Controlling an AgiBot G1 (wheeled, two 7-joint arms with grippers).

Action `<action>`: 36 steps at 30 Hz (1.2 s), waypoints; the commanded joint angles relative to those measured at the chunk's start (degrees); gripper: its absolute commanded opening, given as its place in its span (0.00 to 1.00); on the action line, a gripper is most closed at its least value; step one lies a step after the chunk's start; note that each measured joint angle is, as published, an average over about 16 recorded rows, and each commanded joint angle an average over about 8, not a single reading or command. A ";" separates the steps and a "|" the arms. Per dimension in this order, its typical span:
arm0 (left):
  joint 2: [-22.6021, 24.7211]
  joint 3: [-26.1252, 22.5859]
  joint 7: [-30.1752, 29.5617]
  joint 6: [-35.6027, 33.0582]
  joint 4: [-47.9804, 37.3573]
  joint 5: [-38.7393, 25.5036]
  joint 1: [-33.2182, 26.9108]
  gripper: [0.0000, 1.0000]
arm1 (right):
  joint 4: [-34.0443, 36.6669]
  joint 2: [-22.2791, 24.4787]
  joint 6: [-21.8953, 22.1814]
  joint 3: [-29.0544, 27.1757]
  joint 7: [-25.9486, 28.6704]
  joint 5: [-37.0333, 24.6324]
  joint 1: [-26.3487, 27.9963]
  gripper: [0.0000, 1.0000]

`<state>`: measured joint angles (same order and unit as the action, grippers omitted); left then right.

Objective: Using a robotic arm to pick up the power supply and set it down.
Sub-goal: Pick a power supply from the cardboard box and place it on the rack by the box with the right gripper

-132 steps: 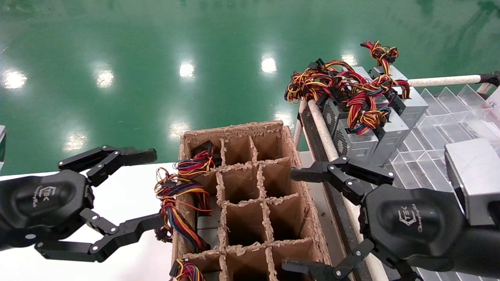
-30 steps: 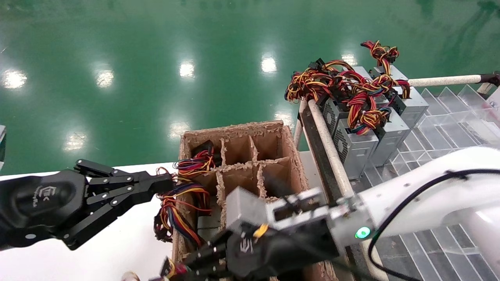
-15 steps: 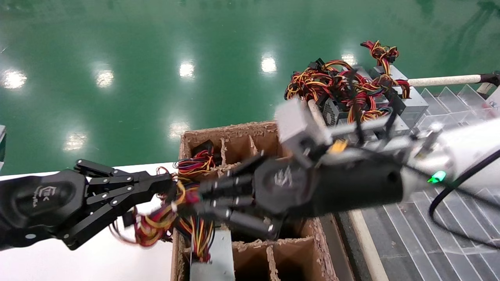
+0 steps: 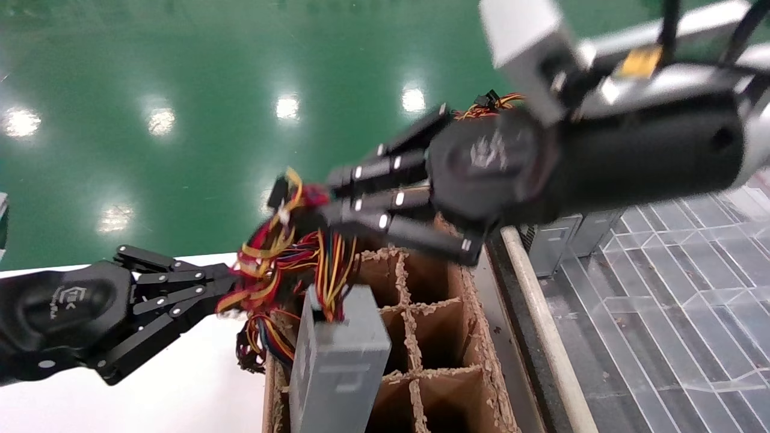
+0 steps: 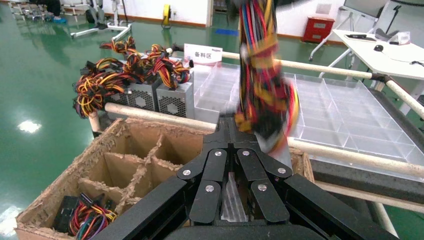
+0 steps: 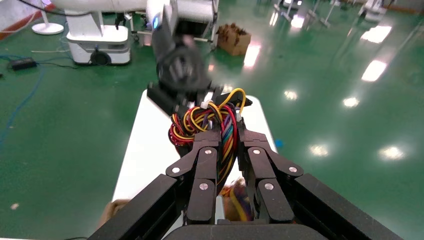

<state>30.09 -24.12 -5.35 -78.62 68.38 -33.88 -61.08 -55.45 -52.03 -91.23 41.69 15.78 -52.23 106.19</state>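
- Judging the step in hand as the lift: the right claw (image 4: 328, 201) of the robotic arm (image 4: 649, 144) was pressed together on the wire bundle (image 4: 283, 252), coloured wires showing between its fingers in the right wrist view
- The power supply (image 4: 340, 361) hung below from those wires alone, tilted, over the near left part of the cardboard divider box (image 4: 481, 337); its lower end ran out of the head view, so clearance from the compartment could not be told
- Left claw (image 4: 225, 282) sat over the white tabletop (image 4: 198, 385) beside the box with its fingers pressed together, tips just at the loose loops of the bundle; no wire was seen pinched between them
- Judgement: the casing was carried by cable only, so a straight, slow rise would suit, letting any swing die before going sideways
- Risk noted: the ragged divider edges could catch a corner of the casing or a trailing loop; the wires could also slip through the fingers
- Risk noted: loops near the left claw could snag on it, so the path ought to lead away from that side
- Set-down should wait until the casing is seen free of the box; the other supplies (image 4: 562, 237) stood near the clear tray (image 4: 662, 288) on the right, beyond the rail (image 4: 535, 325)
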 commanded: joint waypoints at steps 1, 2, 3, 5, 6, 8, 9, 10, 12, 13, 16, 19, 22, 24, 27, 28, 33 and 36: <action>0.00 0.00 0.00 0.00 0.00 0.00 0.00 0.00 | 0.71 0.38 -0.12 1.07 -0.37 0.76 2.43 0.00; 0.00 0.00 0.00 0.00 0.00 0.00 0.00 0.00 | 0.86 0.65 -0.16 1.83 -0.57 1.12 3.64 0.00; 0.00 0.00 0.00 0.00 0.00 0.00 0.00 0.00 | 0.97 0.95 -0.19 2.65 -0.80 1.36 4.88 0.00; 0.00 0.00 0.00 0.00 0.00 0.00 0.00 0.00 | 1.05 1.63 -0.23 4.48 -1.28 1.50 7.45 0.00; 0.00 0.00 0.00 0.00 0.00 0.00 0.00 0.00 | 1.01 2.01 -0.25 5.49 -1.50 1.37 8.81 0.00; 0.00 0.00 0.00 0.00 0.00 0.00 0.00 0.00 | 0.85 2.82 -0.29 7.64 -1.86 0.88 11.54 0.00; 0.00 0.00 0.00 0.00 0.00 0.00 0.00 0.00 | 0.74 3.26 -0.31 8.80 -1.98 0.59 12.94 0.00; 0.00 0.00 0.00 0.00 0.00 0.00 0.00 0.00 | 0.61 3.71 -0.33 9.94 -2.07 0.28 14.28 0.00; 0.00 0.00 0.00 0.00 0.00 0.00 0.00 0.00 | 0.39 4.69 -0.36 12.33 -2.05 -0.22 16.92 0.00; 0.00 0.00 0.00 0.00 0.00 0.00 0.00 0.00 | 0.28 5.20 -0.37 13.53 -1.96 -0.43 18.17 0.00; 0.00 0.00 0.00 0.00 0.00 0.00 0.00 0.00 | 0.05 6.96 -0.39 17.09 -1.31 -0.59 21.67 0.00; 0.00 0.00 0.00 0.00 0.00 0.00 0.00 0.00 | -0.54 9.21 -0.38 20.62 -0.22 -0.51 24.84 0.00; 0.00 0.00 0.00 0.00 0.00 0.00 0.00 0.00 | -1.69 11.87 -0.31 23.93 1.08 -0.24 27.53 0.00; 0.00 0.00 0.00 0.00 0.00 0.00 0.00 0.00 | -2.74 13.76 -0.22 25.89 2.01 -0.14 29.07 0.00; 0.00 0.00 0.00 0.00 0.00 0.00 0.00 0.00 | -4.31 16.57 -0.02 28.47 3.39 -0.16 31.06 0.00; 0.00 0.00 0.00 0.00 0.00 0.00 0.00 0.00 | -4.75 17.51 0.06 29.25 3.84 -0.25 31.63 0.00; 0.00 0.00 0.00 0.00 0.00 0.00 0.00 0.00 | -5.51 21.30 0.50 32.28 5.40 -0.87 33.44 0.00; 0.00 0.00 0.00 0.00 0.00 0.00 0.00 0.00 | -4.85 22.72 0.73 33.69 5.55 -1.51 33.92 0.00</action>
<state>30.09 -24.12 -5.35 -78.62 68.38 -33.88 -61.08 -59.70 -29.68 -90.52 75.17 20.90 -53.77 139.81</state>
